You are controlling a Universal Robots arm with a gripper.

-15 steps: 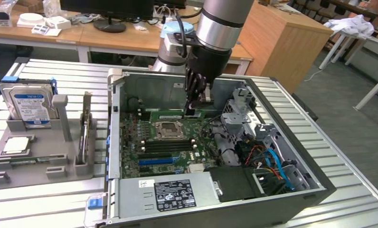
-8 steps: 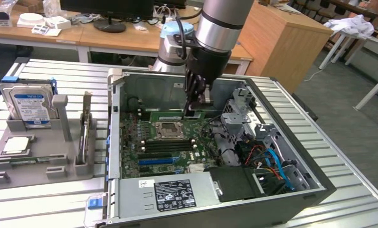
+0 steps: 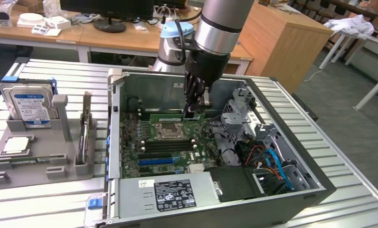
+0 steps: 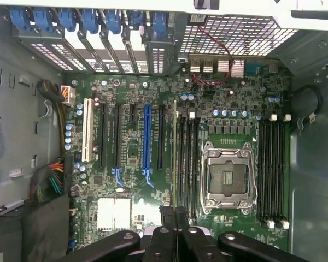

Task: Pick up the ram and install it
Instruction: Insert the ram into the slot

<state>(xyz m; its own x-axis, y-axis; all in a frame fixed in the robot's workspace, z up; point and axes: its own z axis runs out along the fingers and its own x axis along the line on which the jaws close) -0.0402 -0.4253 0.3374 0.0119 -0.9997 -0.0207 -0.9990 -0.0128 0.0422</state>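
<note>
The ram (image 3: pixel 171 115) is a long green stick standing on edge over the motherboard (image 3: pixel 152 151), between the blue slot and the processor socket (image 3: pixel 166 129). In the wrist view the ram (image 4: pixel 175 153) shows edge-on as a thin green line along a black slot beside the socket (image 4: pixel 227 177). My gripper (image 3: pixel 194 113) reaches straight down into the open computer case (image 3: pixel 116 123). Its black fingers are shut on one end of the stick. In the wrist view the gripper (image 4: pixel 175 212) has its fingertips (image 4: pixel 167 210) pressed together around that thin edge. Whether the stick sits fully down in the slot I cannot tell.
Outside the case, at the exterior view's left, a grey holder (image 3: pixel 37 159) carries a silver hard drive (image 3: pixel 31 102) and a square processor chip (image 3: pixel 16 145). Inside the case are the drive cage (image 3: pixel 240 108), the power supply (image 3: pixel 170 192), loose cables (image 3: pixel 268 164) and bare memory slots (image 4: pixel 273 164).
</note>
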